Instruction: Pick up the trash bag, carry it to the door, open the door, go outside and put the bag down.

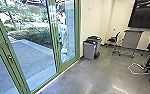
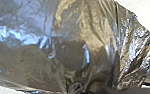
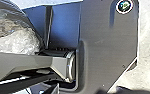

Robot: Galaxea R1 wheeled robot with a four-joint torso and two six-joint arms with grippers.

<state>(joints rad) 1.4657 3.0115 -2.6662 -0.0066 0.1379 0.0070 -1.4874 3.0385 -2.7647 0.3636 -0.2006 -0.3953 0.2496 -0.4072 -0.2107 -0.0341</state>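
Tall green-framed glass doors [image 1: 58, 66] stand along the left, beside a grey polished floor [image 1: 103, 72]. A black wall screen [image 1: 144, 15] hangs at far right. The shiny, translucent dark plastic trash bag [image 2: 68, 53] is close before the left wrist camera. A grey plastic bin [image 1: 89, 51] sits just right of the doors. How far either arm's jaws are open, or what they hold, I cannot tell.

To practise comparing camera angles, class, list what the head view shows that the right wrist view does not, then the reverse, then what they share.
Head view: the green-framed glass door, shrubs outside, a grey bin and a dark wall screen.

Right wrist view: part of the see-through trash bag beside the robot's dark plate.

Both: floor, looking paler around the plate.
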